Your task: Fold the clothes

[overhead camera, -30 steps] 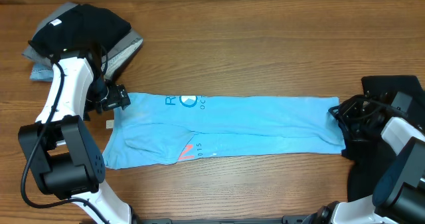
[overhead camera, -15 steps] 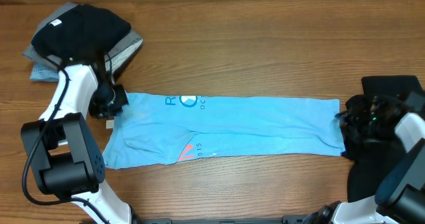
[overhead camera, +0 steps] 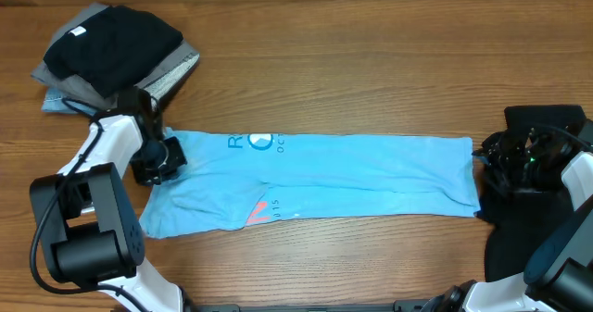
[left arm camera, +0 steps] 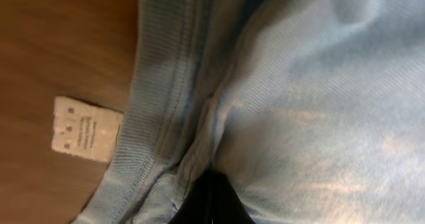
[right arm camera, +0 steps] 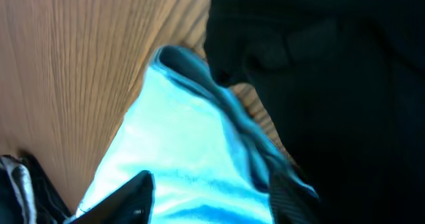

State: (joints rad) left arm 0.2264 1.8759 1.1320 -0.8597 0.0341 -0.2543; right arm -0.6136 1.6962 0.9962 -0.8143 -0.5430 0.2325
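- Far left, at the back of the table [overhead camera: 371, 62]: you have a pile [overhead camera: 111, 48] of folded clothes, black on top, grey beneath.
- Just in front of it, the left gripper [overhead camera: 159, 159] sits down on the left end of the T-shirt [overhead camera: 371, 173]. Jaws clenched, grasping the T-shirt near its collar [left arm camera: 156, 104].
- In the left wrist view the blue cloth puckers toward a dark finger [left arm camera: 212, 201] at the bottom edge. A small white tag [left arm camera: 86, 129] lies on bare wood just beside the collar.
- Centre: the T-shirt lies flat in a long band across the table, sky-blue. White logo near its back edge, orange-red lettering near its front edge, both left of the middle.
- Right: the T-shirt's end touches a black garment [overhead camera: 547, 127] lying at the table's right edge.
- The right gripper [overhead camera: 489, 164] is at that end. In the right wrist view its two fingers [right arm camera: 136, 194] stand apart with the blue hem between them: jaws released. You cannot tell whether the pads touch the cloth.
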